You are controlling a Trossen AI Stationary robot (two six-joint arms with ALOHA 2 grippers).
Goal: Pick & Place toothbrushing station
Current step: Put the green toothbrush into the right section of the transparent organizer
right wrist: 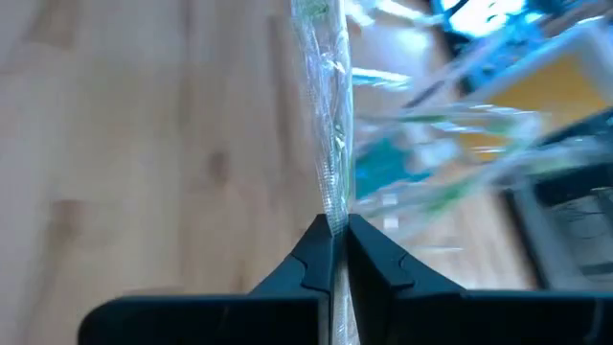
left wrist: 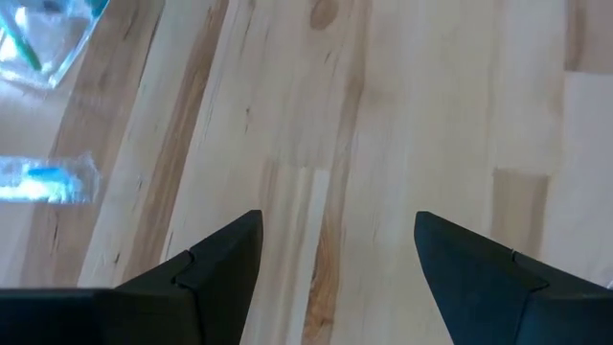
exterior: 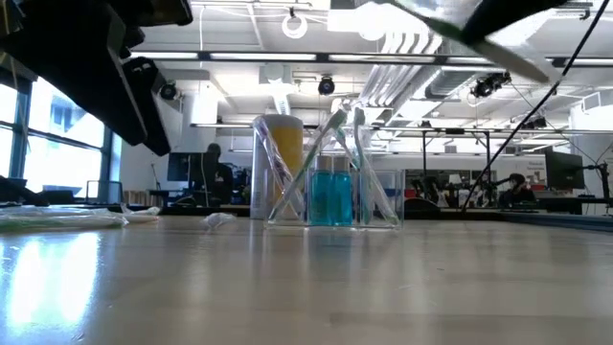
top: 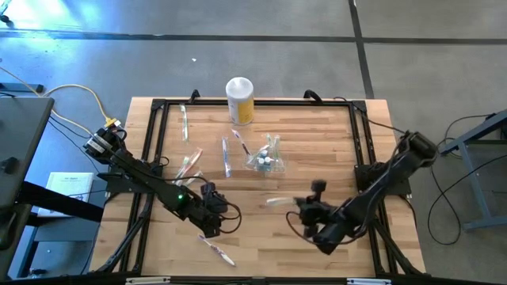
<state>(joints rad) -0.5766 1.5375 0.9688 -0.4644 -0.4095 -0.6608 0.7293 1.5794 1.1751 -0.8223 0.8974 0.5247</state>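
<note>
The right tool [right wrist: 337, 251] is pinching a slim clear-wrapped, apparently green toothbrush [right wrist: 326, 115] near the small clear plastic holder [top: 265, 158]; the left tool [left wrist: 335, 259] is gaping wide over the wooden counter [left wrist: 402, 115].

Right wrist view: the wrapped toothbrush [right wrist: 326, 115] runs off the picture's edge, and the holder [right wrist: 450, 153] behind it is smeared beyond detail. Low view: both arms are cut off above. Tubes [top: 266, 161] too small to count.

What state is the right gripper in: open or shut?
Shut: the right gripper has its fingers pinched on a clear-wrapped toothbrush.
</note>
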